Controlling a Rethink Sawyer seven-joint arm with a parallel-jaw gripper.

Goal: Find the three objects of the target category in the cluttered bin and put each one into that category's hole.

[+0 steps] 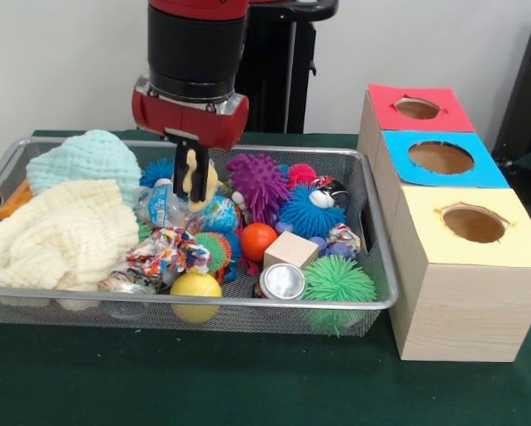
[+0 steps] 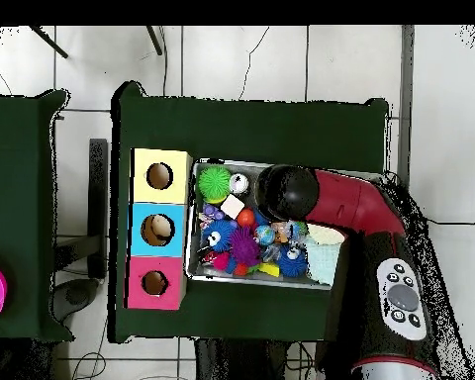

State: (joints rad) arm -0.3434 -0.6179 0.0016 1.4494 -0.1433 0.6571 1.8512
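The gripper (image 1: 193, 176) hangs over the middle of the wire mesh bin (image 1: 378, 232), and its fingers are closed on a pale yellow object (image 1: 210, 184) that I cannot name for sure. Left in the bin lie a cream knitted cloth (image 1: 57, 235) and a mint knitted cloth (image 1: 83, 160). Around the gripper there are a purple spiky ball (image 1: 258, 182), a blue spiky ball (image 1: 307, 214), an orange ball (image 1: 258, 240), a wooden cube (image 1: 290, 249), a metal can (image 1: 282, 282), a green spiky ball (image 1: 338, 282) and a yellow ball (image 1: 195, 289). To the right of the bin stands a wooden box with a red hole (image 1: 417, 108), a blue hole (image 1: 440, 157) and a yellow hole (image 1: 474, 223).
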